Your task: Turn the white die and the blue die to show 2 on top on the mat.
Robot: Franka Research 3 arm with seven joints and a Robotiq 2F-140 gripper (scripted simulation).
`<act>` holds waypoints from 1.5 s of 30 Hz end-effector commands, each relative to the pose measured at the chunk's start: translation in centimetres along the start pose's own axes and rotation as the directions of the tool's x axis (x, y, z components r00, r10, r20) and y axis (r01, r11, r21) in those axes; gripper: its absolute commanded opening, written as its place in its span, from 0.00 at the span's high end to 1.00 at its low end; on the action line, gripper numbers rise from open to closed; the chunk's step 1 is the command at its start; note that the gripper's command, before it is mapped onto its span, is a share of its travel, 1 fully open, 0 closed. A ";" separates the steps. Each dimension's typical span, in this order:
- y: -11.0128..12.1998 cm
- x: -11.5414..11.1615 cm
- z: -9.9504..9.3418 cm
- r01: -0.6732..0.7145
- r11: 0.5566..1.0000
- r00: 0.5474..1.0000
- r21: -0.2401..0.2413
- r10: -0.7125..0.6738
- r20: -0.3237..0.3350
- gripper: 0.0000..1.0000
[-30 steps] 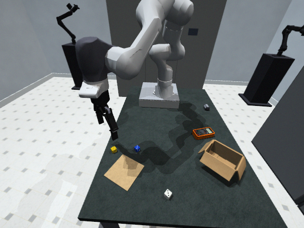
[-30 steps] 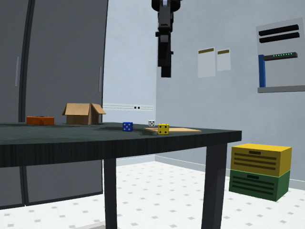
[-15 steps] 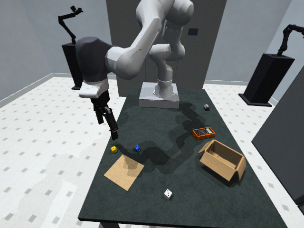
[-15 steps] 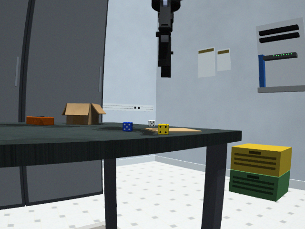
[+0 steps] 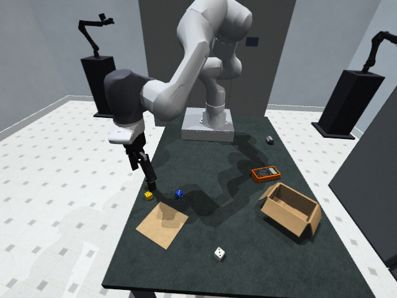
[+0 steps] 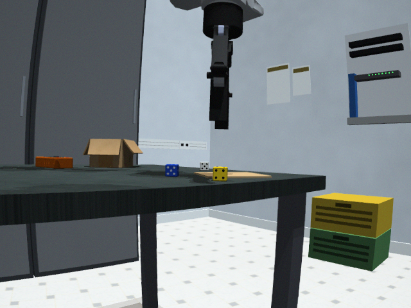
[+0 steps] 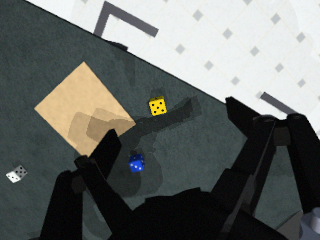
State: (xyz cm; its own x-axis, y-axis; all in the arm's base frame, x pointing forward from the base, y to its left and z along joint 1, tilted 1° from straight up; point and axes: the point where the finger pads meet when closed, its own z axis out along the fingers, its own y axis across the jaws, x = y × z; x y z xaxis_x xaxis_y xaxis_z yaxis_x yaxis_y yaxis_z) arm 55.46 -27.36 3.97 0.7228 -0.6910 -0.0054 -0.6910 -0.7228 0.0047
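The yellow die [image 5: 148,195] sits flat near the table's left edge, just off the tan mat [image 5: 162,224]. The blue die [image 5: 178,194] lies a little to its right, also off the mat. The white die [image 5: 219,253] lies alone near the front, right of the mat. My gripper [image 5: 144,174] is open and empty and hangs well above the yellow and blue dice. In the wrist view both fingers frame the yellow die [image 7: 158,106] and the blue die [image 7: 136,163], with the mat [image 7: 82,107] and the white die [image 7: 16,173] to the left. In the side view the gripper [image 6: 220,124] is high above the yellow die [image 6: 219,173].
An open cardboard box [image 5: 289,208] stands upright at the right. An orange multimeter [image 5: 265,174] is behind it and a small dark object [image 5: 269,139] is farther back. The robot base [image 5: 208,128] stands at the back. The table's left edge is close to the yellow die.
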 end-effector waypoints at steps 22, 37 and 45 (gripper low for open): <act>-0.1 0.8 3.9 0.019 1.000 1.000 0.007 -0.019 -0.018 0.00; -0.1 0.8 3.9 0.019 1.000 1.000 0.007 -0.019 -0.018 0.00; -0.1 0.8 3.9 0.019 1.000 1.000 0.007 -0.019 -0.018 0.00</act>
State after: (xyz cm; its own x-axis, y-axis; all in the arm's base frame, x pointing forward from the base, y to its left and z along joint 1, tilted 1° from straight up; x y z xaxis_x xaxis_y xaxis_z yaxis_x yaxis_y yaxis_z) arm 55.86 -27.74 -0.04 0.7324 -0.6809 0.0067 -0.6809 -0.7324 0.0002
